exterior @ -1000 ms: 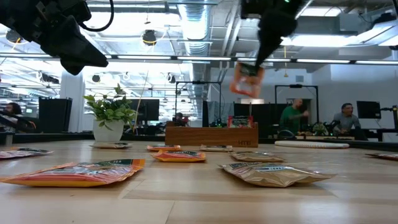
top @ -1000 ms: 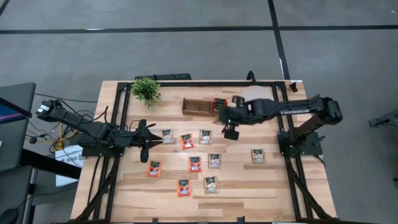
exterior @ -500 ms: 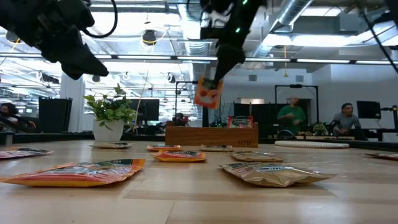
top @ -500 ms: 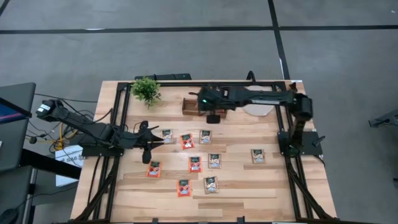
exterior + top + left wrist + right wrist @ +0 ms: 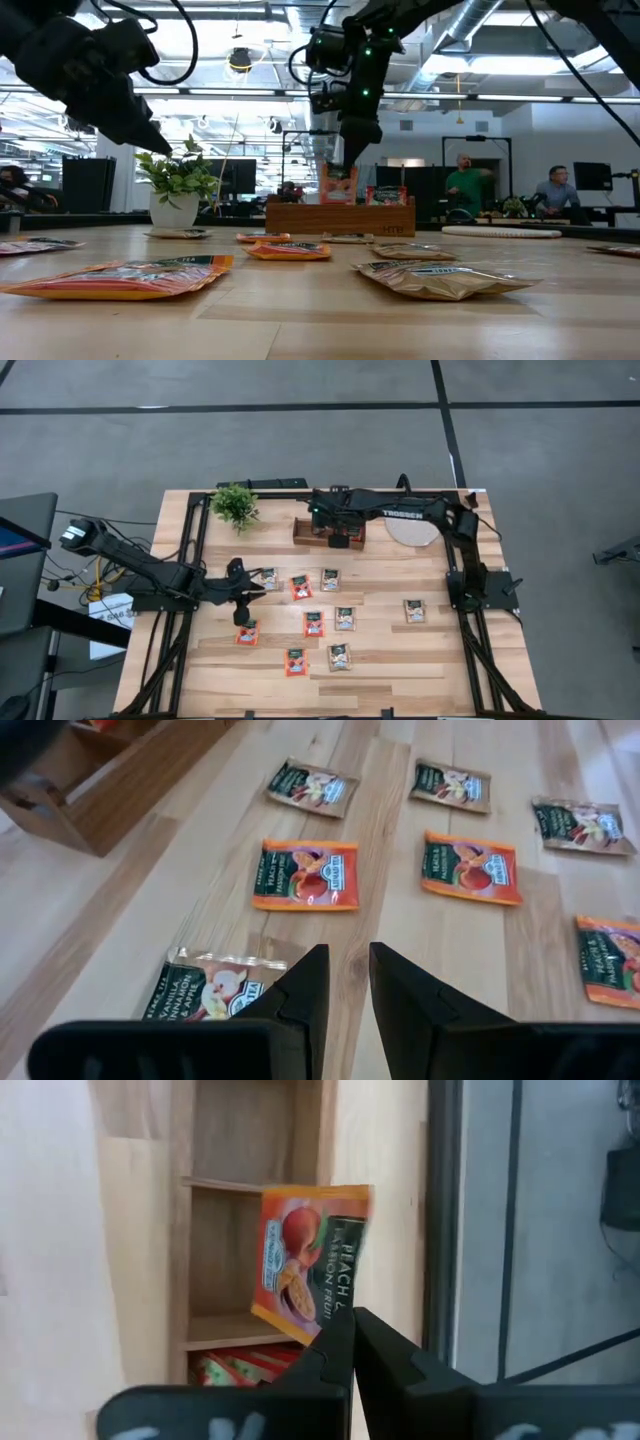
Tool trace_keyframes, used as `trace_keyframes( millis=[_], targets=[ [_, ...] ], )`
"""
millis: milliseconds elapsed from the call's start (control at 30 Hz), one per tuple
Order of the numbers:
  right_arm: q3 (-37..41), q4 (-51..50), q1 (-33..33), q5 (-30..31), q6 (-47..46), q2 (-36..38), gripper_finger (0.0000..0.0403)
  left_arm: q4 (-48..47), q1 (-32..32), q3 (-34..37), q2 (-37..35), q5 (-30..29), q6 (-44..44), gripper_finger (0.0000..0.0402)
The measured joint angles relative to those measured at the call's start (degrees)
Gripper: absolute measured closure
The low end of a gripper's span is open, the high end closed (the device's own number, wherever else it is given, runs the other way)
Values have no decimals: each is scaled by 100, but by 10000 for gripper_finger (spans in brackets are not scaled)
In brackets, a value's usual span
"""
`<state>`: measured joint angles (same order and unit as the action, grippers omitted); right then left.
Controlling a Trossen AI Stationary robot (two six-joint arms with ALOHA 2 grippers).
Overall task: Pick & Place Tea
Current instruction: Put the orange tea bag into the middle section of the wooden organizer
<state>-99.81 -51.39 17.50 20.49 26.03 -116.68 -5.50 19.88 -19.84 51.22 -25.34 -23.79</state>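
Observation:
My right gripper (image 5: 340,165) is over the brown wooden tray (image 5: 300,217) at the far middle of the table, shut on a red-orange tea sachet (image 5: 312,1255). The sachet is above the tray's middle compartment (image 5: 225,1270). The compartment next to it holds red sachets (image 5: 235,1368). Several more tea sachets, red-orange (image 5: 300,586) and pale (image 5: 344,618), lie flat on the table. My left gripper (image 5: 347,990) hovers low over the table's left part beside a pale sachet (image 5: 205,988). Its fingers are a little apart with nothing between them. My right gripper pinches the sachet by one edge (image 5: 335,1318) between its two fingers. The fingers come from above, slanting down. The sachet hangs upright below them (image 5: 338,187), its lower edge at about the height of the tray's rim. I cannot tell whether it touches the tray.
A potted plant (image 5: 235,505) stands at the far left and a round pale disc (image 5: 415,530) lies right of the tray. Dark frame rails (image 5: 195,550) run along the table's left, right and far sides. Bare wood shows at the near edge (image 5: 400,680).
My right gripper has carried the red-orange sachet toward the table's left and far edge, from in front of the tray's right end to over its middle. It rolled and sank until the sachet hung at the tray's rim. My left gripper has sunk a little.

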Motion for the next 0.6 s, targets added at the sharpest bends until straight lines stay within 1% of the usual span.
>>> trace_keyframes(
  millis=[233, 333, 533, 600],
  targets=[
    [-2, -76, 79, -3, 150, 4, 403, 153, -1, 0, 116, -17, 4, 335],
    [0, -123, 98, -135, 159, 4, 403, 219, 0, 0, 125, -20, 20, 335],
    [0, -130, 98, -177, 208, 4, 403, 265, 0, 0, 125, -20, 33, 335],
    [0, -136, 101, -308, 240, 4, 403, 267, -1, 0, 124, -20, 33, 335]
  ],
)
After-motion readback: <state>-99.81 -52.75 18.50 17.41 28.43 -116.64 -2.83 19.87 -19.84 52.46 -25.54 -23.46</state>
